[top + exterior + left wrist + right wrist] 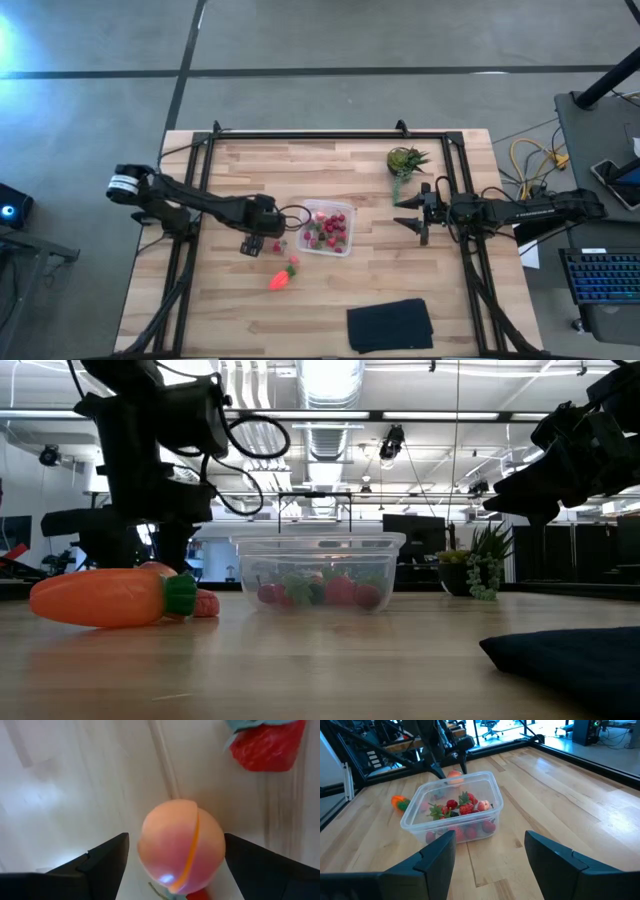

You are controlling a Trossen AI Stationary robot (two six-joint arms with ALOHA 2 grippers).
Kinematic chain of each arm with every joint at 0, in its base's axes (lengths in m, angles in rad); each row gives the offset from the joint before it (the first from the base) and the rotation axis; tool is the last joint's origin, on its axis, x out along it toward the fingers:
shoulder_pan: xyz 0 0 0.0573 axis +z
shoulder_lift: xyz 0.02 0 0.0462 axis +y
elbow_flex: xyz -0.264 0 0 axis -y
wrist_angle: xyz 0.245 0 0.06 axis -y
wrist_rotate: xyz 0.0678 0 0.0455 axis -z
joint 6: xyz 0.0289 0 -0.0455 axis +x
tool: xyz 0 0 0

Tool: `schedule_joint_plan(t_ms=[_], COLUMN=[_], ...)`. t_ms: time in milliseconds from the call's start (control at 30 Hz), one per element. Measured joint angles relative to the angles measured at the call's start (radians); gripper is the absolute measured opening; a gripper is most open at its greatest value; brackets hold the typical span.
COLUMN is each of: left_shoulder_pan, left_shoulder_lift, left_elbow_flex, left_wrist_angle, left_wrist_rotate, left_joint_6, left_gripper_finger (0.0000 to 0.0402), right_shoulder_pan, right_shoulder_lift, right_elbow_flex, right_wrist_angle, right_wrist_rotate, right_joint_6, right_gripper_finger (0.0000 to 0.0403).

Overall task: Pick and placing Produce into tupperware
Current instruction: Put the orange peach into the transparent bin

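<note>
Beside the clear tub (328,228), on its left, the left pincer (175,857) stands wide open with the pink-orange round fruit (181,846) between its fingers, on the counter (250,180). Centre the fruit before closing; its smooth, round skin will probably slip from an off-centre grip. Lift clear of the tub's rim before moving across. The carrot (283,274) lies nearby. The right pincer (421,222) waits part open, right of the tub.
</note>
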Motion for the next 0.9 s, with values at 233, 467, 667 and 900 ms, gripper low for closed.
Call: schedule_joint_plan(t_ms=[233,467,667,900], left_shoulder_pan=[-0.001,0.0,0.0,0.0], left_shoulder_lift=[0.037,0.011,0.013,-0.052], left_elbow_flex=[0.002,-0.001,0.001,0.096], left_wrist_angle=[0.0,0.024,0.011,-0.023], left_wrist_rotate=[0.004,-0.01,-0.024,-0.091], left_joint_6=[-0.003,-0.005,-0.006,0.004], left_gripper_finger=[0.0271,0.023,0.0227,0.0234], right_shoulder_pan=[0.0,0.0,0.0,0.0], right_shoulder_lift=[0.0,0.0,0.0,0.0], right_elbow_flex=[0.0,0.0,0.0,0.0], right_wrist_angle=[0.0,0.0,0.0,0.0], right_wrist_rotate=[0.0,0.0,0.0,0.0], right_joint_6=[0.0,0.0,0.0,0.0], right_gripper_finger=[0.0228,0.0228,0.0228,0.0228])
